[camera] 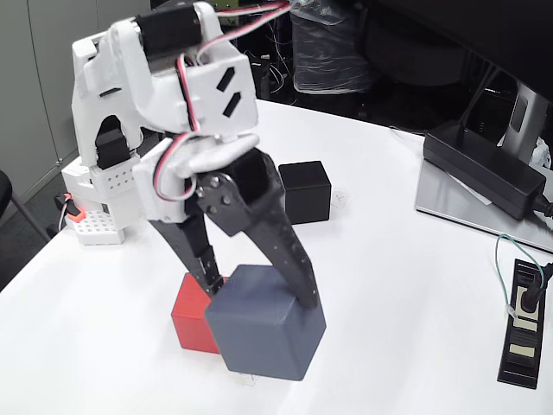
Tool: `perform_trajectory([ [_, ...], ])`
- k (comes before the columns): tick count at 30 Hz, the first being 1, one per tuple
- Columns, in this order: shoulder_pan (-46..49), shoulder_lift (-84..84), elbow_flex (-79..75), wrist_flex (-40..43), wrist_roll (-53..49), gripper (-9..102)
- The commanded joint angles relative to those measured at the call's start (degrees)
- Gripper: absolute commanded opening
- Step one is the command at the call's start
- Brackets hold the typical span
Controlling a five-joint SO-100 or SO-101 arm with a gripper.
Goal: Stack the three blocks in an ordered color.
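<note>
A slate grey block (pixel 266 327) is held in the air above the front of the white table (pixel 397 285), slightly tilted. My gripper (pixel 259 296) reaches down from above with its two dark fingers (pixel 294 259) pressed on the block's left and right upper edges, shut on it. A red block (pixel 192 322) stands right behind and to the left of the grey one, on the table below it and partly hidden. A black block (pixel 305 192) sits alone farther back, behind the arm.
A small white perforated block (pixel 93 228) lies at the left by the arm's base. A flat black power adapter (pixel 484 171) rests on a monitor stand plate (pixel 458 212) at the right. A black socket strip (pixel 524 327) with a cable lies near the right edge.
</note>
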Motion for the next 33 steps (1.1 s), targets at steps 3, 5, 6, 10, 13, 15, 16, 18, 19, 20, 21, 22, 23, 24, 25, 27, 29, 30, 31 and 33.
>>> perform_trajectory([
  [3,-0.26,7.21,1.23,0.35,-0.53,10],
  [5,-0.26,9.32,3.87,0.35,-0.53,10],
  [6,-0.26,10.63,5.54,0.26,-0.53,10],
  [10,-0.44,16.88,13.45,0.26,-0.62,10],
  [13,-0.44,21.97,20.04,0.26,-0.62,10],
  [15,-0.44,24.87,24.26,0.26,-0.62,10],
  [16,-0.44,26.37,26.46,0.26,-0.70,10],
  [18,-0.62,29.18,30.41,0.26,-0.70,10],
  [19,-1.14,30.67,32.34,0.26,-0.70,10],
  [20,-2.02,31.99,34.37,0.26,-0.70,10],
  [21,-3.08,33.40,36.30,0.26,-0.70,10],
  [22,-4.13,34.80,38.32,0.26,-0.70,10],
  [23,-5.10,36.21,40.25,0.26,-0.70,10],
  [24,-5.80,37.62,42.01,0.18,-0.70,10],
  [25,-6.42,39.02,43.86,0.18,-0.70,10],
  [27,-7.12,41.40,47.20,0.09,-0.70,10],
  [29,-7.21,42.98,49.83,-0.26,-0.70,10],
  [30,-7.21,43.51,51.06,-1.05,-0.70,10],
  [31,-6.94,43.86,52.29,-2.20,-0.70,10],
  [33,-6.42,44.03,54.93,-5.27,-0.70,10],
])
